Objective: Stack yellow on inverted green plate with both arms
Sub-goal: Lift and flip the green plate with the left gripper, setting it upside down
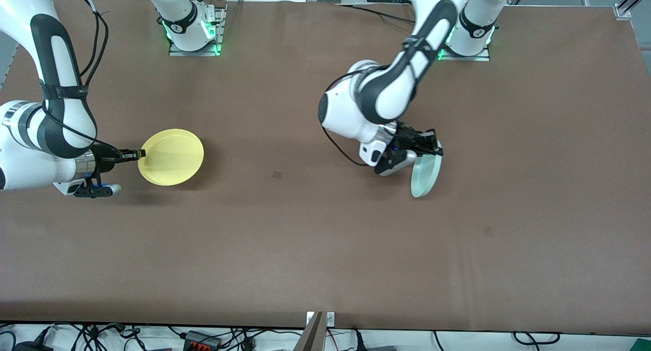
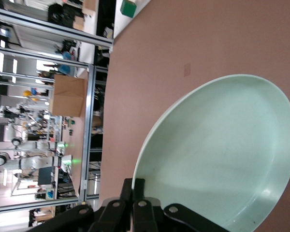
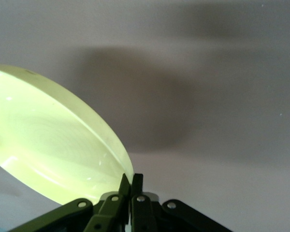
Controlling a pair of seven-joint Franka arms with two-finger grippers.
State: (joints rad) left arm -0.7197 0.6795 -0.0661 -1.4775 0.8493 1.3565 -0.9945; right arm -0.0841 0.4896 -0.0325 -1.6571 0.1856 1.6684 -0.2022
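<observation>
The yellow plate (image 1: pixel 171 157) is held by its rim above the table toward the right arm's end, roughly level. My right gripper (image 1: pixel 141 153) is shut on that rim; in the right wrist view the plate (image 3: pixel 48 154) fills one side above my gripper (image 3: pixel 131 181). The pale mint-green plate (image 1: pixel 426 174) is tilted steeply on edge, above the table's middle. My left gripper (image 1: pixel 433 146) is shut on its rim. In the left wrist view the green plate (image 2: pixel 217 150) shows its hollow side, and my gripper (image 2: pixel 133 186) pinches the rim.
The brown table (image 1: pixel 315 249) spreads wide around both plates. The arm bases (image 1: pixel 196 33) stand along the table edge farthest from the front camera. Small dark marks (image 1: pixel 277 174) dot the tabletop. Cables lie off the table's near edge.
</observation>
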